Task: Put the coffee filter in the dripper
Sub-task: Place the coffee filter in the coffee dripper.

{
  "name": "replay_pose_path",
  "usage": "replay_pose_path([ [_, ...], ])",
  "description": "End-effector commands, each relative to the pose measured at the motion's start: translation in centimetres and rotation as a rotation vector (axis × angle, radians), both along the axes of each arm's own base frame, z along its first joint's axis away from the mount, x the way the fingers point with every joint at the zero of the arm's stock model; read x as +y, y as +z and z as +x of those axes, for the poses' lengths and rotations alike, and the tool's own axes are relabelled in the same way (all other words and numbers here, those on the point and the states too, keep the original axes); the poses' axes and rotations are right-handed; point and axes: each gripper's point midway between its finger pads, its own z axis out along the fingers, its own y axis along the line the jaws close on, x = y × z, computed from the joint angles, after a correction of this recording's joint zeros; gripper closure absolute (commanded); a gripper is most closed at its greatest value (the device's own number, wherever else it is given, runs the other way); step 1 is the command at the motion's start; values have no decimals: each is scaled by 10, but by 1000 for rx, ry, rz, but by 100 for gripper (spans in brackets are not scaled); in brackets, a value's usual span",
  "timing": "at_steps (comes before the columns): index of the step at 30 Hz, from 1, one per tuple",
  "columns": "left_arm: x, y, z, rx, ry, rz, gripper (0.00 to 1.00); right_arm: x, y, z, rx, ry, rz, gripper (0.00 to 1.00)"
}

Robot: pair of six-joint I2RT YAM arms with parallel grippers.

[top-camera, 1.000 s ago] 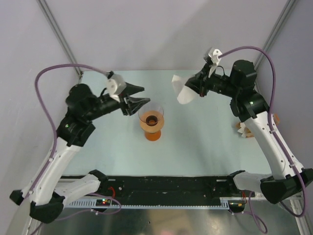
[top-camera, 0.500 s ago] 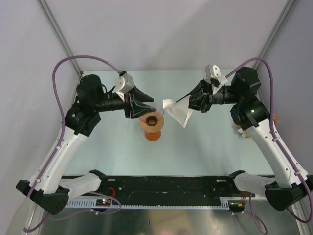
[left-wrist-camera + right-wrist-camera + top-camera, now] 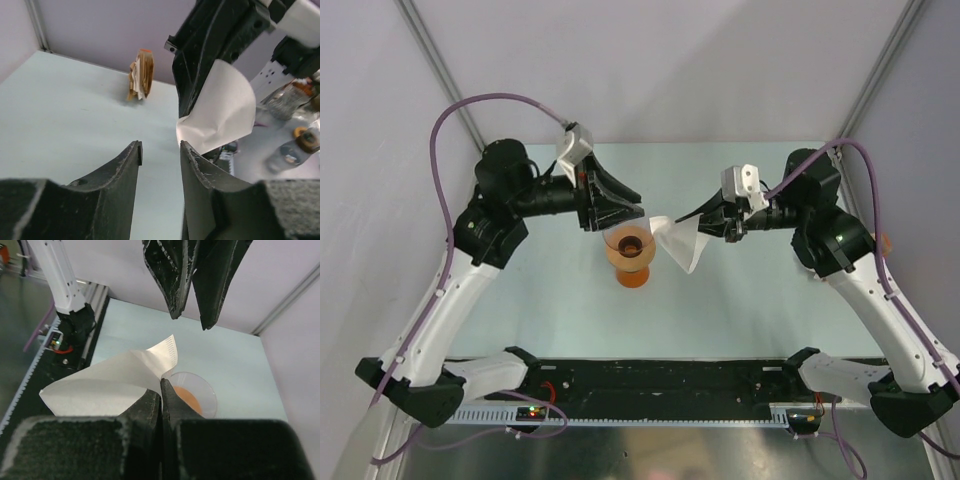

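A pale blue-green table [image 3: 740, 310] sits between plain lilac walls, with grey metal posts [image 3: 440, 70] rising at its far corners. The dripper [image 3: 630, 250], a clear cone-shaped funnel with a brown collar and an orange base, stands upright near the table's middle. A tan-and-white stack of paper fans [image 3: 140, 75] lies well to the right of the dripper.

The left arm reaches in from the dripper's left. The left gripper [image 3: 638, 208] hangs high above the funnel's far rim, its jaws partly apart with nothing between them. The right arm stretches in from the dripper's right. The right gripper [image 3: 161, 386] is pinched closed on the edge of the coffee filter [image 3: 680, 242], a thin white paper cone. The filter hangs in the air just right of the dripper, one corner over its rim.
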Motion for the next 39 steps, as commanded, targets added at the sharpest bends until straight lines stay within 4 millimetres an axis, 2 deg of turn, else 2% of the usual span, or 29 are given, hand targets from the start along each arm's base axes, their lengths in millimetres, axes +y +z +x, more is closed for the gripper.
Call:
replay_pose_path([
  [1, -8, 16, -6, 225, -30, -55, 56, -7, 0, 9, -141, -72, -26, 100],
  [7, -18, 15, -5, 346, -84, -50, 55, -6, -2, 7, -191, -53, -49, 100],
  [11, -24, 10, -4, 383, -108, -38, 57, -3, -1, 5, -212, -39, -51, 100],
  [27, -33, -9, -7, 401, -147, 16, 60, 4, 7, 3, -212, -28, -48, 100],
  [30, -32, -12, -8, 400, -147, 23, 65, 6, 7, 3, -211, -25, -48, 100],
  [34, -32, -12, -8, 385, -149, 25, 79, 7, 7, 3, -214, -22, -47, 100],
  [37, -32, -12, -9, 375, -157, 26, 94, 8, 8, 4, -216, -26, -42, 100],
  [39, -31, -11, -10, 366, -157, 25, 99, 8, 9, 4, -218, -29, -43, 100],
])
